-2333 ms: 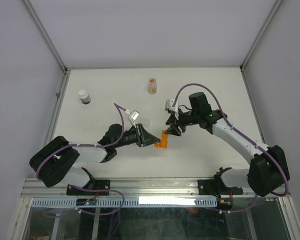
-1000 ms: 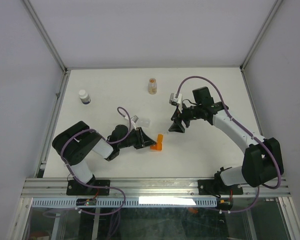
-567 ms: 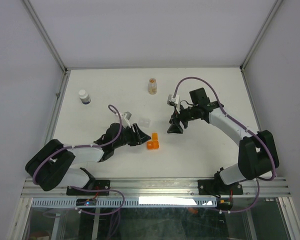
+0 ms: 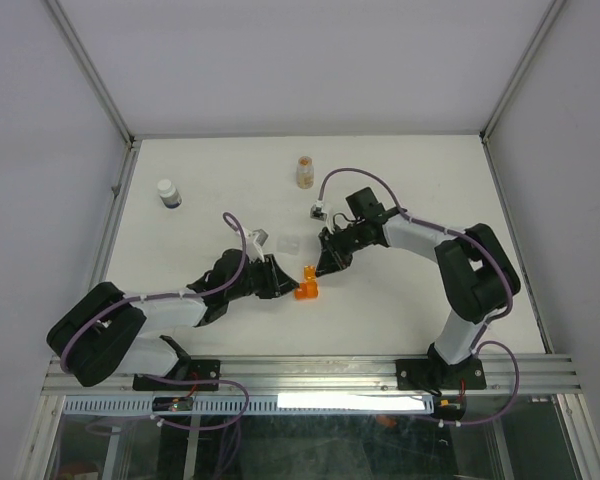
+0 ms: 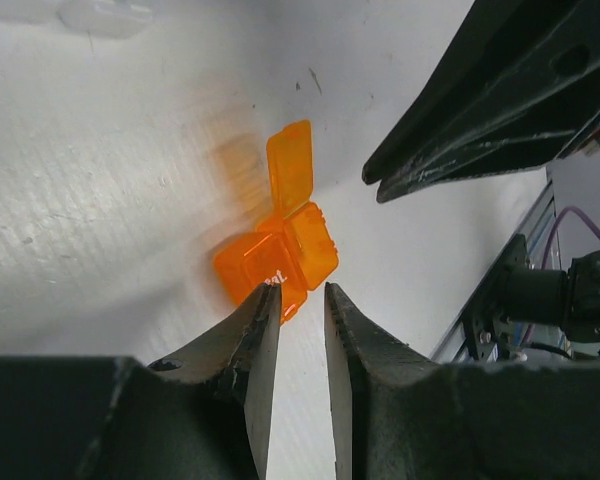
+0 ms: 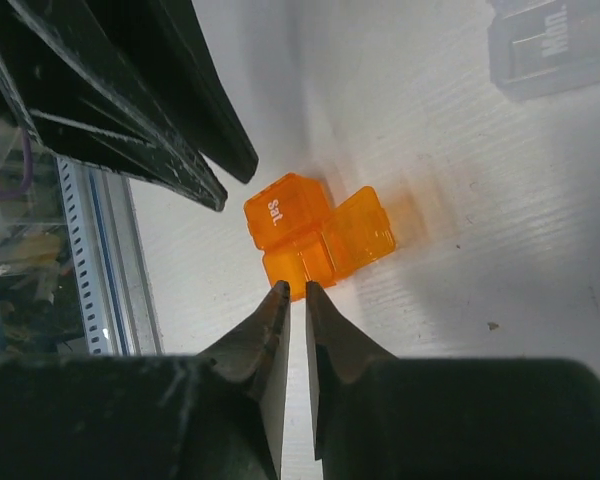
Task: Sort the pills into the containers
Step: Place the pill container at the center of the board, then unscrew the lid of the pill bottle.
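The stubby translucent orange cup [image 4: 306,286] lies on the white table with its lid flipped open; it also shows in the left wrist view [image 5: 276,266] and the right wrist view [image 6: 315,240]. My left gripper [image 4: 278,281] is just left of it, jaws nearly together and empty, one fingertip [image 5: 264,300] at the cup's edge. My right gripper [image 4: 324,264] is just right of it, jaws almost closed and empty, tips at the cup's corner [image 6: 296,290]. The clear vial [image 4: 304,172] holding orange-tan pills stands far back. The white bottle [image 4: 168,193] stands far left. No loose pills show.
A small clear plastic box [image 4: 290,243] lies just behind the two grippers; it also shows in the right wrist view [image 6: 550,45]. A metal rail [image 4: 310,375] runs along the near table edge. White walls enclose the left, back and right sides.
My right gripper pulled back from the orange cup, then came left and down to it again. The cup slid a little left. My left gripper stays beside the cup.
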Available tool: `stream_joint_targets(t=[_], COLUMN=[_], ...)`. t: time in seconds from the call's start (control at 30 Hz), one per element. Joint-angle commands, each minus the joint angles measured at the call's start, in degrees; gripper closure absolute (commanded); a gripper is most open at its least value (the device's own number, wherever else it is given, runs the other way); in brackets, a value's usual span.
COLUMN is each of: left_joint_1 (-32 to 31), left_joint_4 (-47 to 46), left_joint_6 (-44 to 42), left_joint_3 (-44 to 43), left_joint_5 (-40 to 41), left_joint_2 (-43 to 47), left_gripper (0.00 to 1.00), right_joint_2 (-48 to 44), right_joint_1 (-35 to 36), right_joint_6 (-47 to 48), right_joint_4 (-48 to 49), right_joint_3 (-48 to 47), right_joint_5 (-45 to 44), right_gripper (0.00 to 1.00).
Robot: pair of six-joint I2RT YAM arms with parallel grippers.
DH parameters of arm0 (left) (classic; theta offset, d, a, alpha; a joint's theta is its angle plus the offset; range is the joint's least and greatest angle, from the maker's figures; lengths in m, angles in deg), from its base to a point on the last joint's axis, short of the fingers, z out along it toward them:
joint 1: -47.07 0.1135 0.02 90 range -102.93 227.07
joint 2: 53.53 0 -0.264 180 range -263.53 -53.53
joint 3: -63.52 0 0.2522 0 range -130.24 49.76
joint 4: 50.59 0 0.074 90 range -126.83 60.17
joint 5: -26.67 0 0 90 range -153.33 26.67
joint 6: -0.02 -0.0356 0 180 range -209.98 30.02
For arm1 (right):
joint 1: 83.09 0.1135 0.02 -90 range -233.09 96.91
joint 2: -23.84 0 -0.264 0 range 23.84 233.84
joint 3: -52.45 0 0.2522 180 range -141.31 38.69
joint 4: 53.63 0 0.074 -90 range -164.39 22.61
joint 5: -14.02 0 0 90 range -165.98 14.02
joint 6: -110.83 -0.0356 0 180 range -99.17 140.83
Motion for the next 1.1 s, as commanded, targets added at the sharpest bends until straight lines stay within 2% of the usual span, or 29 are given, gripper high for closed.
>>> stream_joint_targets(t=[0.0, 0.47, 0.63, 0.83, 1.0, 1.07], left_joint_1=[-1.26, -1.33, -1.35, -1.34, -1.38, -1.42], left_joint_4=[-5.79, -7.58, -7.62, -5.66, -2.08, -1.62], left_joint_6=[0.44, 0.62, 0.53, 0.21, -0.26, -0.21], left_joint_3=[-2.19, -1.92, -1.99, -1.75, -1.62, -1.96], left_joint_5=[-3.44, -2.98, -2.92, -2.15, -0.69, -1.24], left_joint_2=[-3.16, -8.68, -8.75, -6.16, -1.35, 0.21], left_gripper=[0.75, 0.76, 0.76, 0.74, 0.73, 0.73], right_joint_2=[1.46, 6.1, 5.53, 3.24, -0.16, 0.28], right_joint_1=[0.47, 0.91, 0.88, 0.9, 0.87, 0.83], right_joint_6=[-6.05, -9.08, -8.22, -1.73, 1.4, 1.25], right_joint_4=[5.65, 6.28, 5.56, -0.59, -1.39, -1.39], right_joint_3=[-2.7, -4.1, -4.5, -6.7, -5.44, -5.38], right_joint_5=[2.03, -3.62, -1.98, 4.59, 2.71, 1.65], right_gripper=[0.88, 0.89, 0.88, 0.86, 0.84, 0.79])
